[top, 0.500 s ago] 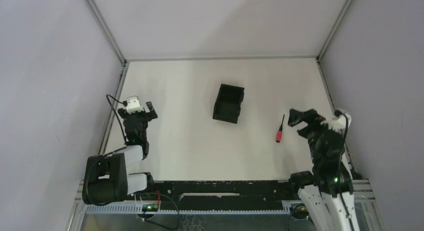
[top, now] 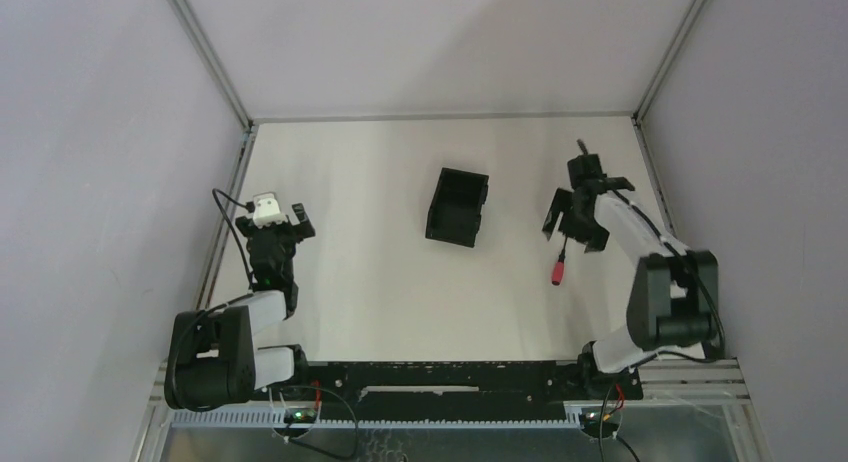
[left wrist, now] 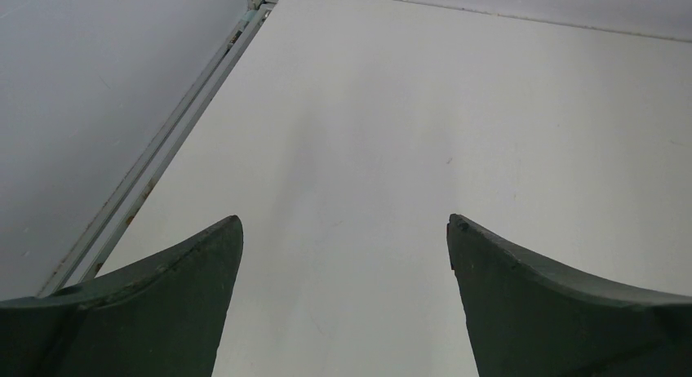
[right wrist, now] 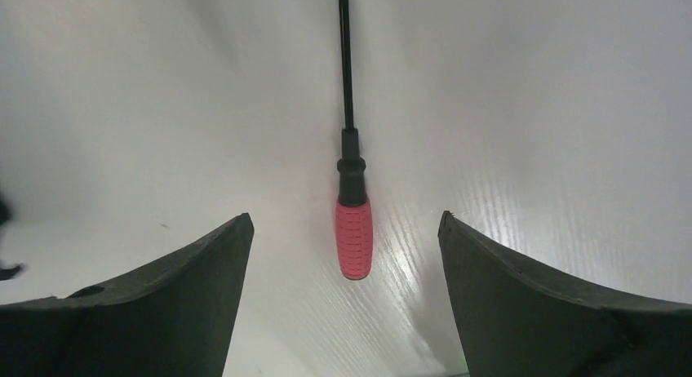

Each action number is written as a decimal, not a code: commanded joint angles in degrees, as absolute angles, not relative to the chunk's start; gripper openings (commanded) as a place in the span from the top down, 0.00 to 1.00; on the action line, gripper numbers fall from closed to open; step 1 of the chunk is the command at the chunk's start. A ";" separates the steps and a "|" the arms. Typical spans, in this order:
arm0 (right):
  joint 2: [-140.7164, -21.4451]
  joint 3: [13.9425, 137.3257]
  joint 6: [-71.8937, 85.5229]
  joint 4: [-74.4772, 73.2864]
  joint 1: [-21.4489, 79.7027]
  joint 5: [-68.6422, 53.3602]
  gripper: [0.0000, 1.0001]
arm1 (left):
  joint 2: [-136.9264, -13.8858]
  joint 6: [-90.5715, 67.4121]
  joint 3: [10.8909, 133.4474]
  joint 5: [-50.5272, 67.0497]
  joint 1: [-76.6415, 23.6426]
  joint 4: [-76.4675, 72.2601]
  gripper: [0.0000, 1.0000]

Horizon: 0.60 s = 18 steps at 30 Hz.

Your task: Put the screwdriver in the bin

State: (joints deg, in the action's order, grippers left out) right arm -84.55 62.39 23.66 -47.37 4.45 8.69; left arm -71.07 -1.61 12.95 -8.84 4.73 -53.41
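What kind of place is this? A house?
Probably a robot lab test cell, not a house: a bare white table boxed in by plain grey walls, two robot arms bolted at its edge, just a screwdriver and bin.

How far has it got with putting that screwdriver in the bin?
Nothing finished yet: the screwdriver lies on the table, apart from the bin. In hand: the right arm hovers over it, jaws open on either side of the red handle. Still to do: close, lift, carry across and drop it in.
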 commanded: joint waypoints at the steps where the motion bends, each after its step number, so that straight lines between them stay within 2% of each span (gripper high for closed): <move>1: -90.61 61.06 20.48 -46.32 4.22 3.41 0.10 | -70.45 -1.94 13.65 -9.23 4.37 -54.67 0.00; 4: -94.56 59.55 19.91 -43.52 4.22 2.44 0.20 | -70.43 -1.99 13.62 -9.23 4.31 -54.67 0.00; 11: -100.39 57.31 19.18 -39.21 3.78 2.53 0.53 | -70.49 -2.00 13.63 -9.23 4.35 -54.68 0.00; 13: -100.46 57.30 18.72 -39.15 3.69 2.60 0.69 | -70.49 -1.98 13.67 -9.23 4.31 -54.75 0.00; 15: -99.35 57.85 18.11 -39.76 3.69 3.42 0.94 | -70.49 -1.95 13.68 -9.22 4.32 -54.76 0.00; 16: -98.44 58.39 17.80 -40.76 3.69 4.23 1.00 | -70.49 -1.96 13.69 -9.23 4.31 -54.76 0.00; 18: -96.20 61.90 16.88 -44.54 3.62 5.58 1.00 | -70.51 -2.02 13.65 -9.29 4.36 -54.76 0.00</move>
State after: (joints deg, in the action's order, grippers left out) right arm -98.00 58.52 18.94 -43.35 3.84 2.48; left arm -71.07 -1.61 12.95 -8.84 4.71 -53.41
